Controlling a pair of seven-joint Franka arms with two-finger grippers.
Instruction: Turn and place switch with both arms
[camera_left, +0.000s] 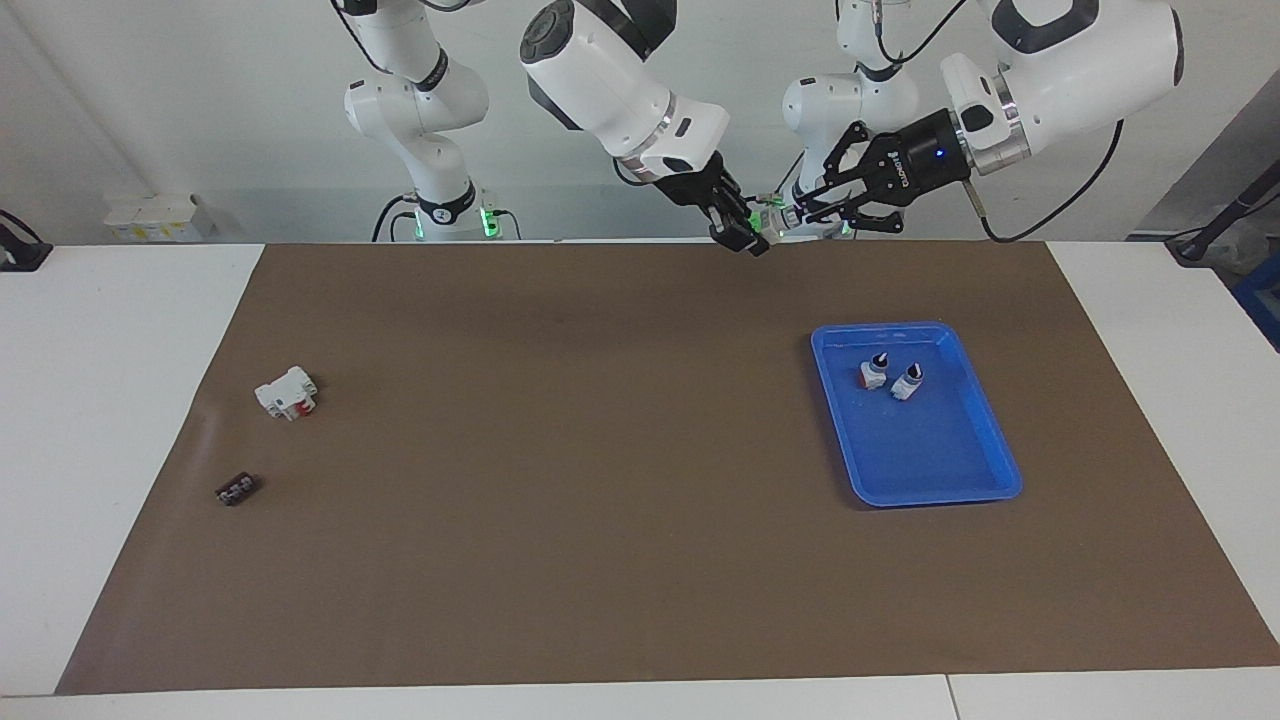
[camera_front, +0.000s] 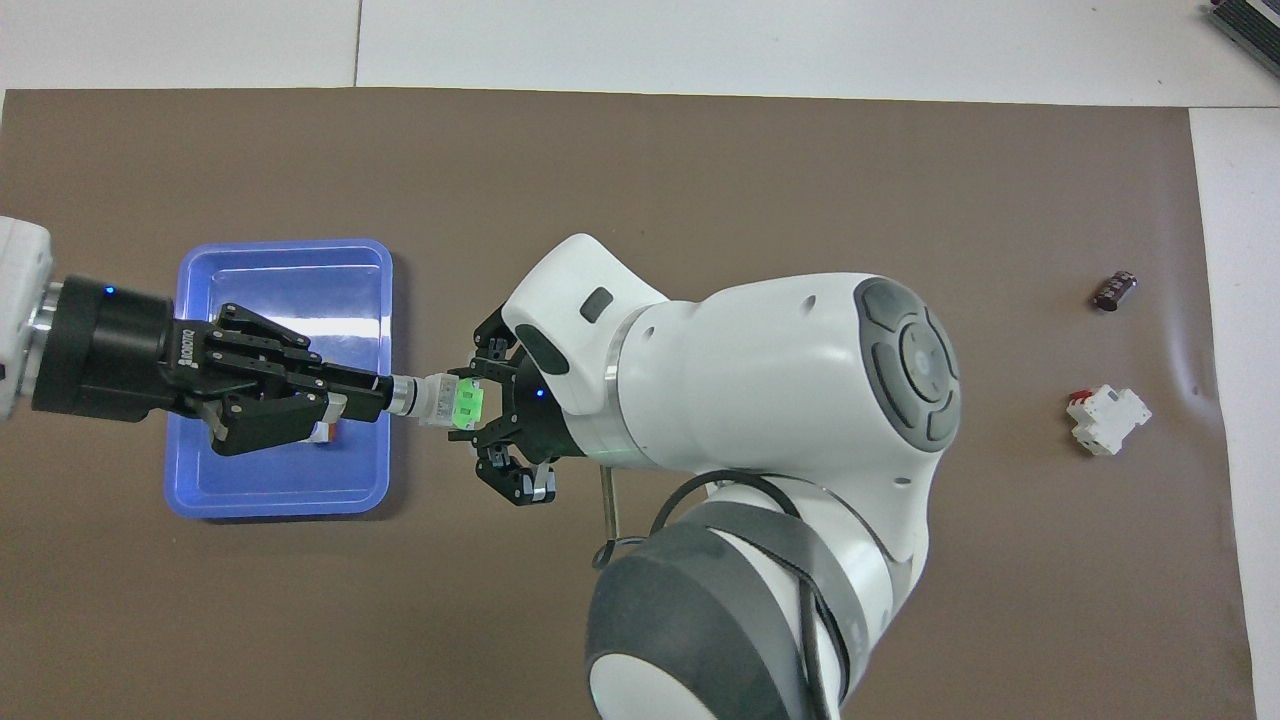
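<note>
Both arms are up over the mat, meeting in mid-air, with the switch (camera_front: 445, 400) stretched between them! The left gripper (camera_front: 385, 393) is still part open around the black knob end, coming in from nine o'clock in the overhead view, and the right gripper (camera_front: 500, 405) is clamped on the green block from three o'clock. The risk: twist too hard, or out of line, and the little part could slip out of one grip, or if either lets go early it drops onto the mat short of the blue tray (camera_front: 200, 480). It lies level, green block bright, white body and silver collar showing. Two red-block switches (camera_left: 890, 378) sit in the tray.
</note>
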